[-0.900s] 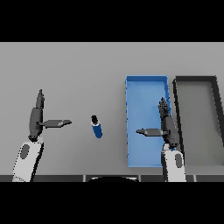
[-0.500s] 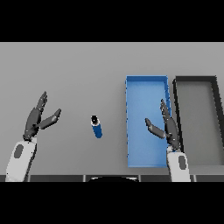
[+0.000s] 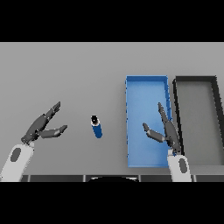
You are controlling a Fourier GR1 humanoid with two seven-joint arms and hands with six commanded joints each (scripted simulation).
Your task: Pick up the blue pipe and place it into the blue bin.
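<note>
Lying on the worktop: the blue pipe (image 3: 96, 127) rests on the grey worktop (image 3: 78, 74), left of the blue bin and apart from it, its dark end pointing away from the robot; it sits in the same spot as in both earlier frames.
Blue bin: the blue bin (image 3: 147, 81) stands right of the pipe, long side running away from the robot, with nothing inside; its place has not changed.
Black bin: a black bin (image 3: 195, 79) sits just beside the blue bin on its right, in the same place as before.
Left robot hand: the left robot hand (image 3: 41, 127) hovers over the worktop left of the pipe and apart from it, fingers straight and spread, thumb held away from them, holding nothing. Since the first earlier frame it has tilted so the fingers point up and to the right rather than straight ahead, and the arm now comes in lower at the left corner.
Right robot hand: the right robot hand (image 3: 165, 131) shows over the near right part of the blue bin, fingers straight and apart, thumb pointing left, holding nothing. Compared with the earliest frame the fingers have drawn into a narrower line and lean more to the left.
Contact: neither hand touches the pipe.
</note>
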